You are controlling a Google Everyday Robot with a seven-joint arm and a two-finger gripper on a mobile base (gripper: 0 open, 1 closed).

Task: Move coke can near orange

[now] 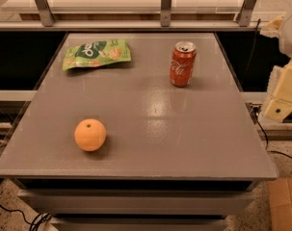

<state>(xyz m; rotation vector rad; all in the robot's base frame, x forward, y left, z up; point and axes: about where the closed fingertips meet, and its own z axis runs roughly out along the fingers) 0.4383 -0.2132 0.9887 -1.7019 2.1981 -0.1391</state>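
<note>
Grey table (150, 148), with the can (182, 64) and the orange (90, 134) well apart.
I see the can upright at the far right, the orange front left and a green bag (96, 54) far left. The gripper (280, 100) hangs beyond the table's right edge, clear of the can. I cannot tell its state.

A grey worktop (184, 143) carries an upright red coke can (183, 64) at the far right and an orange (90, 134) at the near left, well apart. A flat green snack bag (97, 54) lies far left. The cream tool (280, 102) hangs off the worktop's right edge.
</note>
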